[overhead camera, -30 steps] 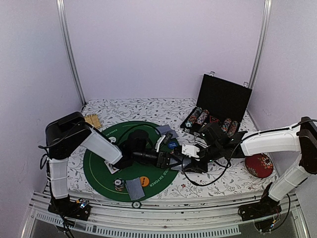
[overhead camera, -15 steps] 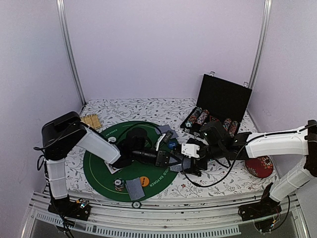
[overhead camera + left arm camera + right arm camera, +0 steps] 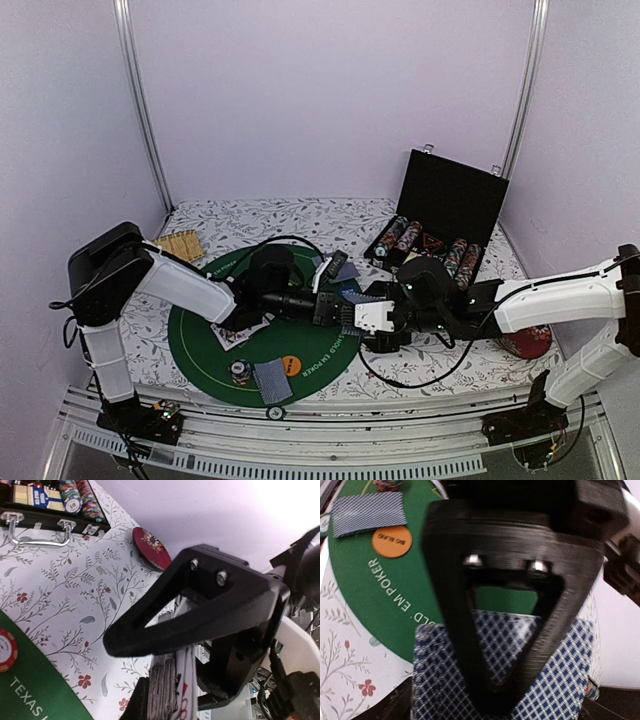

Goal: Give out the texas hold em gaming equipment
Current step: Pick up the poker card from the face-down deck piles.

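Two grippers nose to nose: left gripper point(image 3: 345, 312) clamps the blue-checked card stack point(image 3: 560, 680) over the green mat point(image 3: 350, 580) edge; right gripper point(image 3: 372, 322) fingers spread wide, released. Orange button point(image 3: 391, 541) reads "BIG BLIND"; mat says "EM POKER".

Red disc point(image 3: 150, 542) — flowered dish

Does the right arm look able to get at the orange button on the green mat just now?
Probably yes. The right gripper is open, and the orange button lies bare on the green mat, nothing on it. It must first back off the cards clamped in the left gripper.
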Tool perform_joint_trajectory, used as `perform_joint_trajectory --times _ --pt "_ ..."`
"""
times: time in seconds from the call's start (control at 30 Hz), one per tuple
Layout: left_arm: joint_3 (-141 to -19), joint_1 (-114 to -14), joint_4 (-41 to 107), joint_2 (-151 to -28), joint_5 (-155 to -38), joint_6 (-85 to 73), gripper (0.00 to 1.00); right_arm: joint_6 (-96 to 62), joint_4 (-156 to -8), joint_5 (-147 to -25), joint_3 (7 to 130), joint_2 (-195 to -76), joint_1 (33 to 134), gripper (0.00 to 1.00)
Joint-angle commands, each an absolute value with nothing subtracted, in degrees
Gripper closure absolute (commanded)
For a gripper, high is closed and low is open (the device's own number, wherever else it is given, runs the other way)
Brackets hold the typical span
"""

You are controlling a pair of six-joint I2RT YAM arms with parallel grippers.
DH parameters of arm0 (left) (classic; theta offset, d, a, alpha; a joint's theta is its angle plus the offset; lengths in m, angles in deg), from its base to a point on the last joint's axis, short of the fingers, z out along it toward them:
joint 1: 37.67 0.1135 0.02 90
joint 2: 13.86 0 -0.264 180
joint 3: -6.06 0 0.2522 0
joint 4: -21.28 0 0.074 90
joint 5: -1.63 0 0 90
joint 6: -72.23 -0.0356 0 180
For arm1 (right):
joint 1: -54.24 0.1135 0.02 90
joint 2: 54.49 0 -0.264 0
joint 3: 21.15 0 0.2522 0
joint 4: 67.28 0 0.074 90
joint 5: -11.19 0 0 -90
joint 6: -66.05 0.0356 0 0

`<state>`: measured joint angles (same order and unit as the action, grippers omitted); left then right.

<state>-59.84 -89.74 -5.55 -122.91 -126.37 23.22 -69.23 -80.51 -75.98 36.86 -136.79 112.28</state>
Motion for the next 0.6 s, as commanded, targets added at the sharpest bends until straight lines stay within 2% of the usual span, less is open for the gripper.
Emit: perform_joint_trajectory --times 0.0,0.03,0.13,0.27,0.3,0.43,0.5,0.57 --pt "-59.8 -89.1 -4.9 -120.6 -126.0 23.9 1.0 -68.9 -78.7 -67.7 37.5 -138.7 113.3 0.24" --pt "-59.8 -89.0 -4.6 -120.6 -126.0 23.9 1.0 -68.0 -78.9 -67.3 37.9 -138.8 113.4 0.29" --pt "-59.9 -88.8 -4.2 -120.7 -126.1 23.8 1.0 -66.7 -79.0 -66.7 38.4 -138.7 113.4 0.37" --pt "-59.8 -88.7 -3.9 -120.9 -126.3 23.7 1.0 -65.7 -80.1 -66.3 38.9 -139.2 113.4 0.4" --pt "-59.8 -88.7 -4.0 -120.9 -126.6 23.5 0.97 -65.6 -80.2 -66.6 38.8 -139.2 113.4 0.4" --pt "-59.8 -88.8 -3.9 -120.4 -127.3 22.9 0.71 -64.6 -80.2 -68.4 38.4 -138.5 113.4 0.4" --pt "-59.8 -88.7 -3.0 -119.6 -126.5 22.2 0.65 -64.5 -80.0 -69.0 38.1 -138.1 113.4 0.4" --pt "-60.0 -88.5 -0.3 -118.7 -123.9 21.2 0.64 -64.5 -79.9 -69.1 38.0 -137.9 113.4 0.4"
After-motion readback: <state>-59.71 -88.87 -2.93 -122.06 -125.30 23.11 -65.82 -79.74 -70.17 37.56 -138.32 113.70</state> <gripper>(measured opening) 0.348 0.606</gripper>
